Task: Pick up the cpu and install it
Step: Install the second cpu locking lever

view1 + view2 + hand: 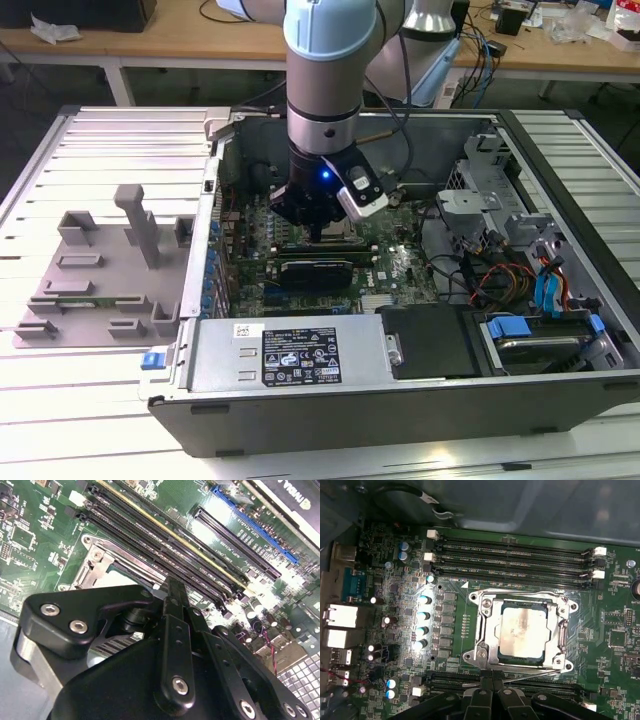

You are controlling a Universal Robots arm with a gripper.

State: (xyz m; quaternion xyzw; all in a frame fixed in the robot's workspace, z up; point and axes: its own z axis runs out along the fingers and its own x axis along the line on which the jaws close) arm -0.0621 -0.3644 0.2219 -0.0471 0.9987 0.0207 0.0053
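In the first wrist view the cpu (522, 632), a square chip with a dull silver top, lies flat inside the metal socket frame (484, 630) on the green motherboard (455, 610). My gripper (492, 678) hangs just beside the socket's edge, near the thin lever wire (540, 674). Its black fingers are pressed together with nothing between them. In the exterior view the gripper (318, 232) reaches down into the open computer case over the board. In the second wrist view the fingers (173, 592) point at the socket frame (95, 565), next to the memory slots (165, 545).
A grey plastic fixture tray (100, 270) lies on the slatted table at the exterior view's left. The case holds a power supply (290, 355), a graphics card (315, 270), cables and a drive bay with blue tabs (540, 340). The case walls (215, 200) stand close around the arm.
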